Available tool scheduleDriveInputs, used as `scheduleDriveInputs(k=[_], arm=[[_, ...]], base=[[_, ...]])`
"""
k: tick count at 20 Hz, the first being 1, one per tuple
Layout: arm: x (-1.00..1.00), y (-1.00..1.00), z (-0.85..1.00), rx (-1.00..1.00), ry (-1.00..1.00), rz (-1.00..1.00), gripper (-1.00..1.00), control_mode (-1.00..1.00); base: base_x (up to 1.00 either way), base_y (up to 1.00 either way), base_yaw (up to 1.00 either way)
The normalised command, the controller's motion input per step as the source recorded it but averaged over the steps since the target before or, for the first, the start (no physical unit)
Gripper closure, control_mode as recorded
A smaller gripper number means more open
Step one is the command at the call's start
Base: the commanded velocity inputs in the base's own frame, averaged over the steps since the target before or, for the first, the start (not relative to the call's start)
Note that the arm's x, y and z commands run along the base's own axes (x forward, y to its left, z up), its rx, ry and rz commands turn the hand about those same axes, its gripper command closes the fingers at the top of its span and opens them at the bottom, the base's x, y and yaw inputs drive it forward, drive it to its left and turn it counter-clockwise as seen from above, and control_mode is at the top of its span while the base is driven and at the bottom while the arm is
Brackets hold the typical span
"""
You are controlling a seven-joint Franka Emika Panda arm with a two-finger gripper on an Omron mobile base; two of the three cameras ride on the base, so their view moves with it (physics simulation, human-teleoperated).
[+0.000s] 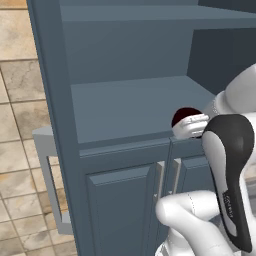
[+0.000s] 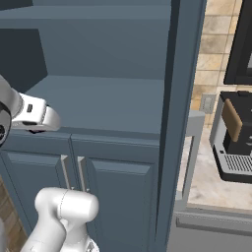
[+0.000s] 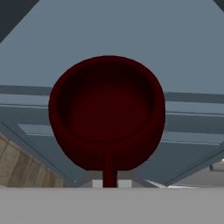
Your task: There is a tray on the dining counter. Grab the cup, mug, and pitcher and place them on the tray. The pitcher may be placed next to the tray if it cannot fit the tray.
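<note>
The dark maroon mug (image 3: pixel 107 111) faces the hand camera with its mouth open and its little handle pointing down between the finger tips. My gripper (image 3: pixel 108 183) is shut on that handle. From the left base view, the mug (image 1: pixel 184 114) hangs at the front right edge of the blue-grey cabinet shelf, just beyond my white hand, with the gripper (image 1: pixel 187 122) on it. In the right base view my hand (image 2: pixel 37 118) sits at the far left, over the shelf's front lip. The tray, cup, pitcher and dining counter are out of view.
The dark blue-grey shelf (image 1: pixel 125 105) is bare, with closed cabinet doors (image 1: pixel 125 200) below it and a tall upright side panel (image 2: pixel 182 98) beside it. A black coffee machine (image 2: pixel 236 138) stands on a beige counter to the right. My own arm link (image 1: pixel 230 175) crosses near the doors.
</note>
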Motion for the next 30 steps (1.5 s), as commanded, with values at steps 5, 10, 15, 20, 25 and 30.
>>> scheduleDriveInputs(k=[5,10,15,20,25,30], arm=[[-0.32,0.0,0.25,0.01,0.02,0.0,1.0,-1.0],[-0.3,0.0,0.15,0.03,0.0,0.0,1.0,-1.0],[-0.15,0.0,0.04,0.01,0.0,0.0,1.0,1.0],[0.0,0.0,0.0,0.0,0.0,0.0,1.0,1.0],[0.0,0.0,0.0,0.0,0.0,0.0,1.0,1.0],[0.0,0.0,0.0,0.0,0.0,0.0,1.0,1.0]], base=[[0.0,0.0,0.0],[0.0,0.0,0.0],[-0.15,0.0,0.0],[-0.66,-0.05,-0.02],[-0.98,-0.08,-0.12],[-1.0,0.01,-0.34]])
